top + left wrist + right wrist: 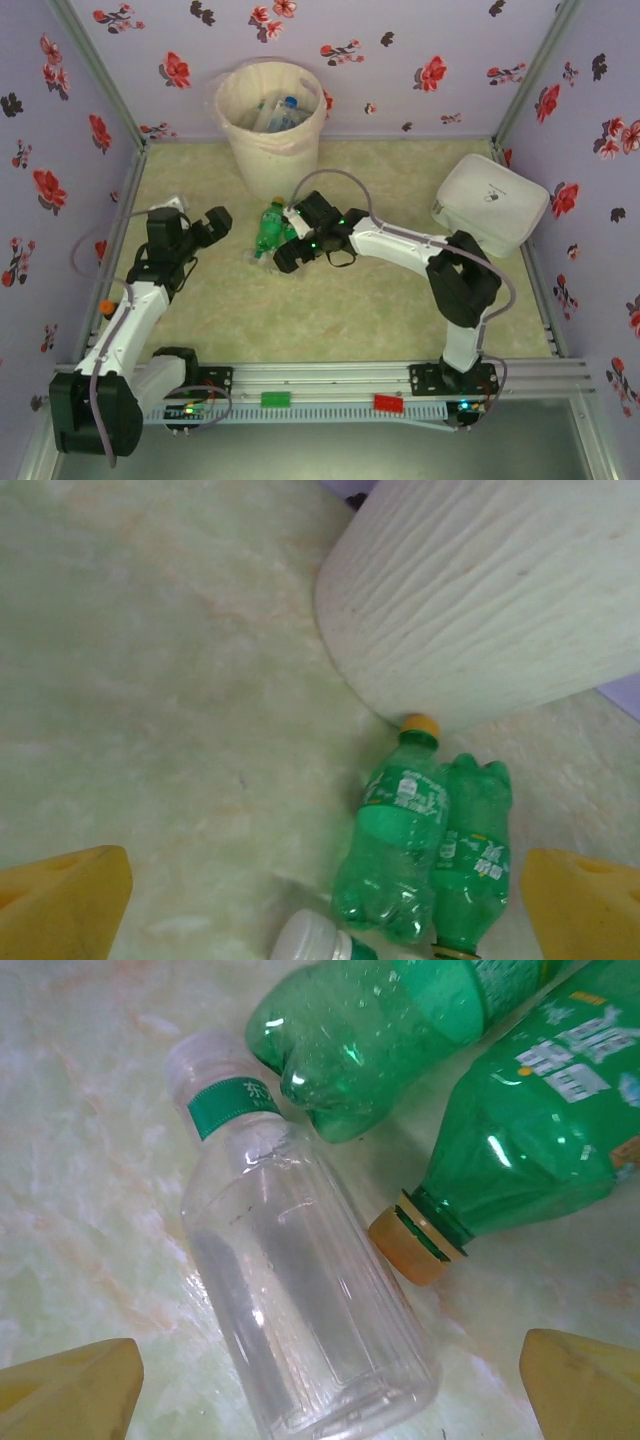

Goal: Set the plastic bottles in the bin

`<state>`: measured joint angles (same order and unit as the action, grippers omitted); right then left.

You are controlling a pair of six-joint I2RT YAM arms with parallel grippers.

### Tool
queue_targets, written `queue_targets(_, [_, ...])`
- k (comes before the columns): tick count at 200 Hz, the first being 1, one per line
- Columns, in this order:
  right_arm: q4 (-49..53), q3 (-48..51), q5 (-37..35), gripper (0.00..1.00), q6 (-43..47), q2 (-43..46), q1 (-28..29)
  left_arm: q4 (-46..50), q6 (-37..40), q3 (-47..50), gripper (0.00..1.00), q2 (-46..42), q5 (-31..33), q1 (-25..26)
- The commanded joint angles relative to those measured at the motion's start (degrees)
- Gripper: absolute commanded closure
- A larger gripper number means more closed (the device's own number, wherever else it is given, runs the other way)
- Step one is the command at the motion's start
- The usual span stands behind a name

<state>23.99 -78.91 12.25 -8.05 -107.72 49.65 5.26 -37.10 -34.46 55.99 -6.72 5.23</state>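
Hovering over the clear bottle [300,1330], the right gripper [328,1390] is spread wide and empty, so a pickup looks to be the step in hand. Next it should lower astride the body, close, then carry it to the bin [272,120]. The bottle lies on its side on the table [330,310], white-capped, green-banded and probably empty, just beside two green bottles [400,1030]. The left gripper [322,905] is also wide open, holding nothing.

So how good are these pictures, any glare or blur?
Top external view: evenly lit but hazy and soft, with faint shadows. Left wrist view: the bin looks washed out and the yellow fingertips are blurred. Right wrist view: sharpest, with white glints on the green bottles and the clear bottle.
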Motion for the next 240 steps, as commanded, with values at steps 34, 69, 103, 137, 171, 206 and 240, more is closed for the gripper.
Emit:
queue_targets(34, [6.95, -6.84, -2.64, 0.06, 4.44, -6.85, 3.20, -2.50, -6.29, 2.32, 0.00, 1.36, -3.31, -1.08])
queue_targets(69, [9.77, -9.39, -6.03, 0.09, 6.09, -10.17, 5.31, -5.04, -8.72, 2.97, 0.00, 5.04, -6.72, -1.12])
queue_targets(103, [11.38, -10.64, -11.20, 0.17, 7.17, -12.22, 6.77, -6.56, -10.10, 3.73, 0.00, 6.02, -8.19, -1.15])
queue_targets(137, [11.06, -10.32, -13.25, 0.36, 7.95, -12.89, 7.96, -6.86, -11.71, 4.85, 0.00, 5.30, -8.82, -1.10])
queue_targets(171, [4.55, -5.26, -9.76, 0.54, 7.57, -7.90, 8.11, -7.98, -15.50, 6.16, 0.00, 2.73, -11.02, -1.02])
queue_targets(206, [-8.80, 6.29, -6.96, 0.56, 2.97, 2.51, 7.69, -11.16, -21.51, 7.62, 0.00, -1.44, -12.78, 0.30])
queue_targets(240, [-21.79, 15.93, -2.34, 0.57, -5.29, 11.80, 4.33, -12.07, -24.27, 6.15, 0.00, -4.29, -9.60, 6.30])
